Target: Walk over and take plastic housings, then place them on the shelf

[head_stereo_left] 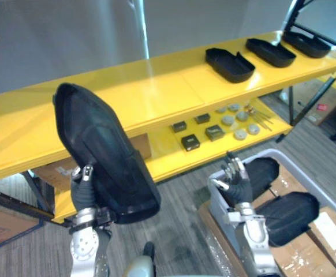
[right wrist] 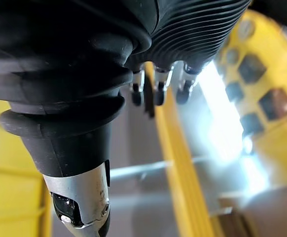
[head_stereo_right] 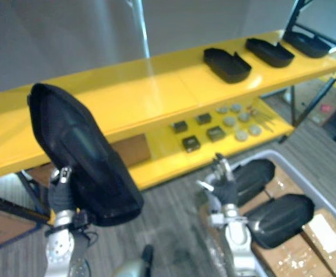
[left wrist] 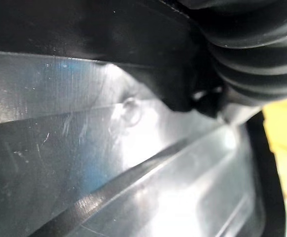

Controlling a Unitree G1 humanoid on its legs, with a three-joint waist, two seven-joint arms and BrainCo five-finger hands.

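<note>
Left hand (head_stereo_left: 82,193) sits closest, at 8 o'clock, with thumb and fingers clamped on the lower edge of a housing (head_stereo_left: 101,150). It holds the housing nearly upright (glossy inside facing the wrist). Past its top end runs the shelf (head_stereo_left: 156,95), whose yellow top is bare from 10 to 12 o'clock. A row of housings (head_stereo_left: 230,64) lies on the shelf towards 1 o'clock. At 5 o'clock the right hand (head_stereo_left: 237,183) hangs empty, fingers loosely spread, above a bin (head_stereo_left: 214,202) holding spare housings (head_stereo_left: 292,216).

By my reading the pick is done and the placing step is in hand. The next move calls for tipping the housing flat, carrying it over the shelf's near edge and onto the bare stretch beside the row. Only once it rests there should the grip let go.
</note>
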